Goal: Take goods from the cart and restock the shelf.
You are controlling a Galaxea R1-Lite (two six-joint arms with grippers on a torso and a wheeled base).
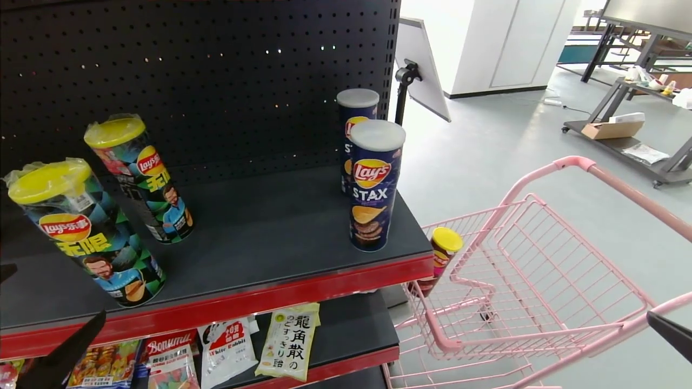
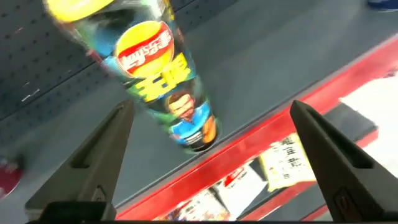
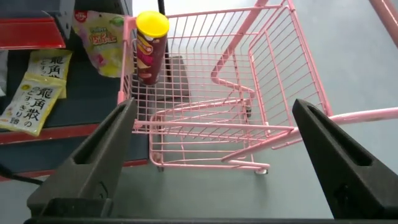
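Note:
Two green chip cans with yellow lids stand on the left of the dark shelf [image 1: 259,237]: a near one [image 1: 86,232] [image 2: 161,81] and a far one [image 1: 143,178]. Two blue cans with grey lids [image 1: 373,183] [image 1: 354,116] stand at the shelf's right end. My left gripper [image 2: 211,107] is open just in front of the near green can, with nothing between its fingers [image 1: 65,348]. A maroon can with a yellow lid [image 1: 440,259] [image 3: 151,46] stands in the pink cart [image 1: 540,281] [image 3: 249,118], in its corner nearest the shelf. My right gripper [image 3: 214,106] hangs open above the cart, well short of that can.
Snack bags [image 1: 286,340] [image 3: 37,93] lie on the lower shelf behind a red edge strip [image 1: 259,302]. A black pegboard [image 1: 216,70] backs the shelf. Open grey floor [image 1: 486,140] lies right of the shelf, with a wheeled rack [image 1: 638,146] farther back.

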